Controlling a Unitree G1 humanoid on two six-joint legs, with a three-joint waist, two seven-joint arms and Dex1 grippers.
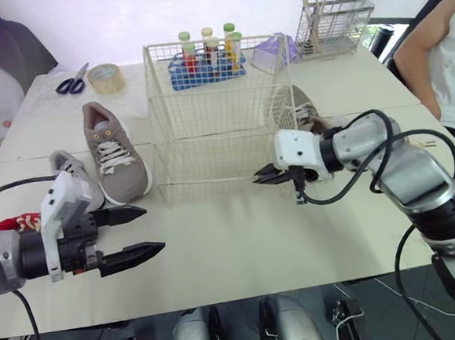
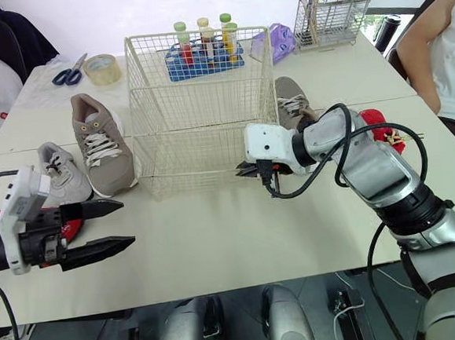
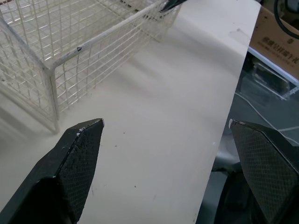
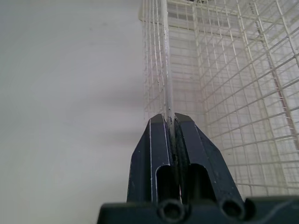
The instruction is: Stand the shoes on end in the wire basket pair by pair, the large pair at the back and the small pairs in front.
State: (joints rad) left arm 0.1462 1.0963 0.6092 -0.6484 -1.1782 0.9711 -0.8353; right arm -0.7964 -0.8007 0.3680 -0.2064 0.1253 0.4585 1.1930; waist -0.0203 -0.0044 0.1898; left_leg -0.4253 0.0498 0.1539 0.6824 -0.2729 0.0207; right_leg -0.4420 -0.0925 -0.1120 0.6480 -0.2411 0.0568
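Right gripper (image 1: 258, 177) is clamping tight on the top rim of the basket's (image 1: 208, 124) front wall, toward its right end. Left gripper (image 1: 155, 227) is hanging wide open, gripping nothing, over bare table (image 1: 241, 248) by the front edge, with loads of room around it. Shoes are lying outside the basket. A big tan shoe (image 1: 116, 151) is just left of it, a small grey shoe (image 1: 71, 170) is beside that, and another tan shoe (image 2: 291, 102) is against its right side.

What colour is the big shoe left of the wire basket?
The shoe is taupe with white laces and sole; clearest in right eye view.
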